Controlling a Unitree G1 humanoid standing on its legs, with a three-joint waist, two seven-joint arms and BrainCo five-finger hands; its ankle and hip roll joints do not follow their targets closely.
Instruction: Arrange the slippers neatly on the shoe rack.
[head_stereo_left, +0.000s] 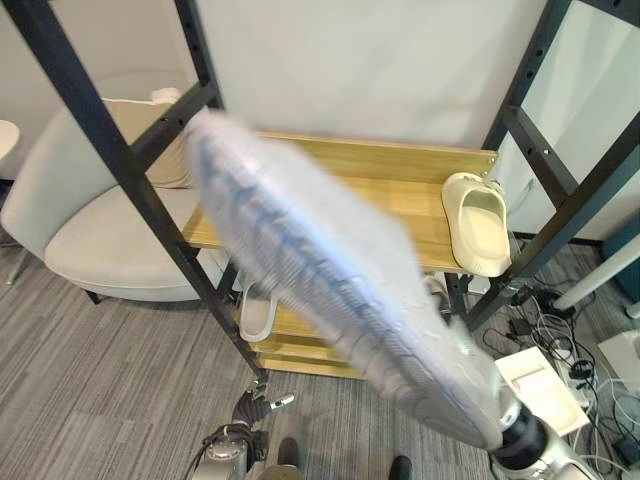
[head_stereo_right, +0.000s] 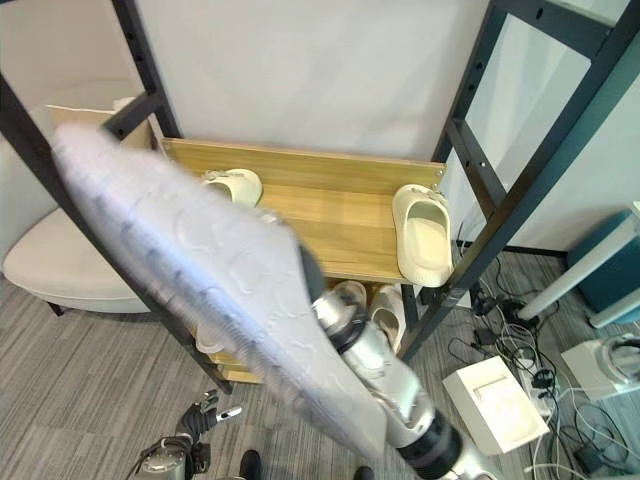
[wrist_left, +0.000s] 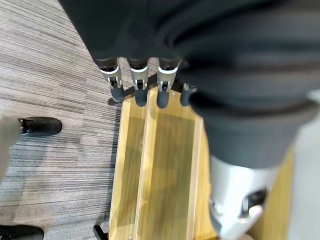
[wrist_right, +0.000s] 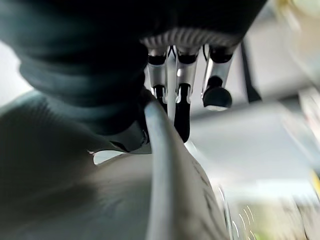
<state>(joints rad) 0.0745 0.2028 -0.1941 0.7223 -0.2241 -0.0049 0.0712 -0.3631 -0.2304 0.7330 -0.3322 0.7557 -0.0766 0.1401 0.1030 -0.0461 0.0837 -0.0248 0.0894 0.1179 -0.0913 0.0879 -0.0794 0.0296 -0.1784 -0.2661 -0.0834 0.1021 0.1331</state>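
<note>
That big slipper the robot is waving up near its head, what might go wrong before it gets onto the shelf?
The raised slipper in the right hand hides much of the rack from the head camera, so placement may be poorly guided. Swung toward the wooden shelf, it might clip the dark frame post or knock the cream slipper sitting near the shelf's edge. The grip itself is hard to judge, so a slip is possible.

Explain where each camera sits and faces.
Left eye view: head, facing down at shoe rack; raised slipper close, left robot hand low.
Right eye view: beside it; both share the cream slipper.
Left wrist view: along open left robot hand, toward low shelf.
Right wrist view: along right robot hand gripping raised slipper.
</note>
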